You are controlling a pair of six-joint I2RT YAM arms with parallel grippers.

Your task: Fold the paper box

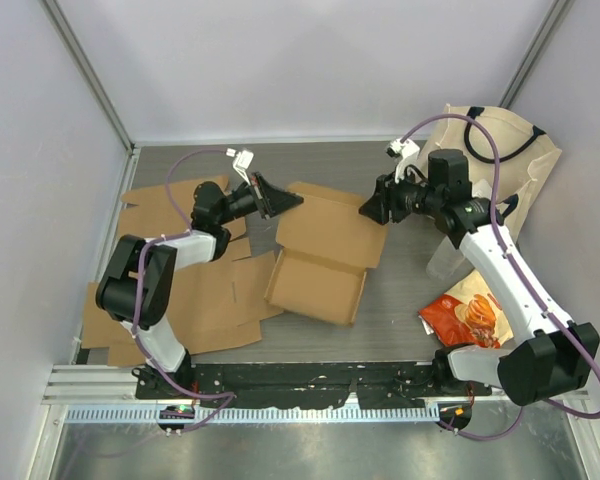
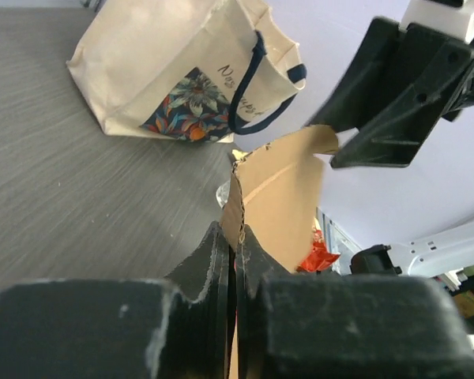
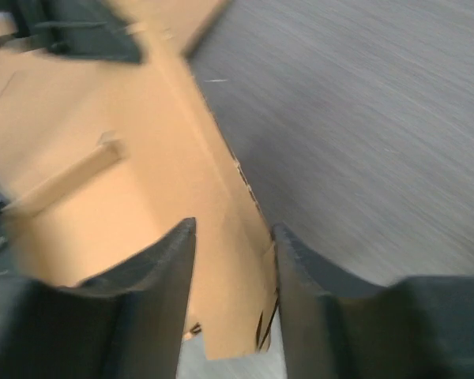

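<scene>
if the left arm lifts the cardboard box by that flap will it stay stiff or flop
Probably flops at the creases: the cardboard box is thin sheet, its lid panel hinged open. The flap curves where the left gripper pinches it, so it likely bends rather than carries the box.

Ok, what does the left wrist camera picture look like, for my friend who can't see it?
Two black fingers pinch the thin edge of a brown cardboard flap, close to the camera. Behind it, a cream tote bag with a flower picture sits on the grey table, and the other arm's fingers loom at the top right.
</scene>
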